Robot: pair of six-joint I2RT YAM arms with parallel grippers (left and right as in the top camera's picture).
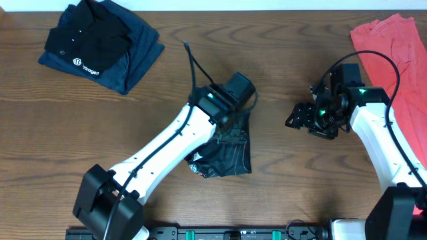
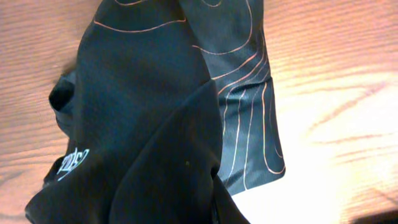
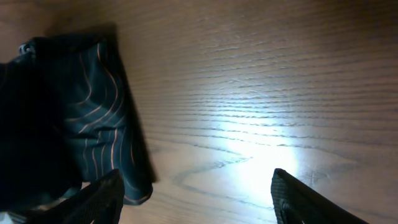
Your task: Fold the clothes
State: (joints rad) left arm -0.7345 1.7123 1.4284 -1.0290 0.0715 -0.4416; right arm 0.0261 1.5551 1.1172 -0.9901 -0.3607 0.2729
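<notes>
The black jersey (image 1: 230, 155) with orange-white contour lines lies bunched at the table's middle. My left gripper (image 1: 230, 115) is over its far edge. In the left wrist view the jersey (image 2: 155, 106) fills the middle of the frame and a fold rises to the jaws, which are hidden by cloth and appear shut on it. My right gripper (image 1: 295, 119) is to the right of the jersey, apart from it. In the right wrist view it (image 3: 199, 202) is open and empty over bare wood, with the jersey's edge (image 3: 93, 118) at the left.
A plain black polo (image 1: 87, 40) with a white logo lies folded on a navy garment (image 1: 140, 57) at the back left. A coral-red garment (image 1: 400, 50) lies at the back right. The wooden table (image 1: 293, 180) shows around the jersey.
</notes>
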